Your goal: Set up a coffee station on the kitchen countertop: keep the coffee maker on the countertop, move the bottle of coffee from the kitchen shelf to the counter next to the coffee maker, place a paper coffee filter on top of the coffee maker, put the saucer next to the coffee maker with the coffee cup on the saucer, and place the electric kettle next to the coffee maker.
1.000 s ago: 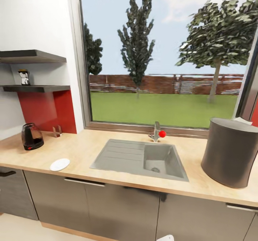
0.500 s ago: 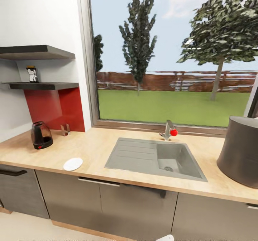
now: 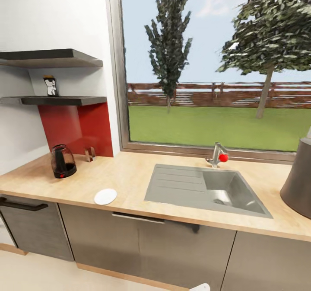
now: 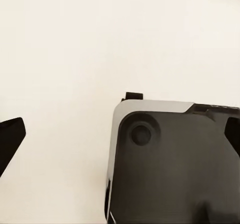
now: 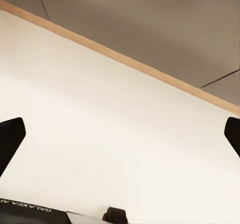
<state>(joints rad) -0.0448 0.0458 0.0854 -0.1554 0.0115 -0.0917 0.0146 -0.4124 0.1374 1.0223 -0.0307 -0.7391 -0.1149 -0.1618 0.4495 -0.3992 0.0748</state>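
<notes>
The long light wood-grain tabletop over grey cabinets carries a steel sink in its middle, and the coffee station is barely begun. The tall dark grey rounded coffee maker stands at the far right end of the tabletop, cut by the picture's edge, so that one requirement holds as things lie. Whether a paper filter sits on its top cannot be told, since the top is out of frame.

The small dark bottle of coffee with a white label stands upright on the thin dark grey wall shelf, under a thicker dark board, so it is not yet moved. The squat dark glass electric kettle with black lid and a red spot on its base sits on the tabletop near the left end, by the red backsplash, well apart from the coffee maker with the sink between them. The small round white saucer lies flat near the front edge, between kettle and sink, with no cup on it.

By this reckoning, bottle, kettle, saucer and cup all remain to be brought beside the machine.

The left claw hangs over pale floor with its tips set wide and nothing between them. The right claw is likewise spread wide and empty, over pale floor beside a cabinet base.
</notes>
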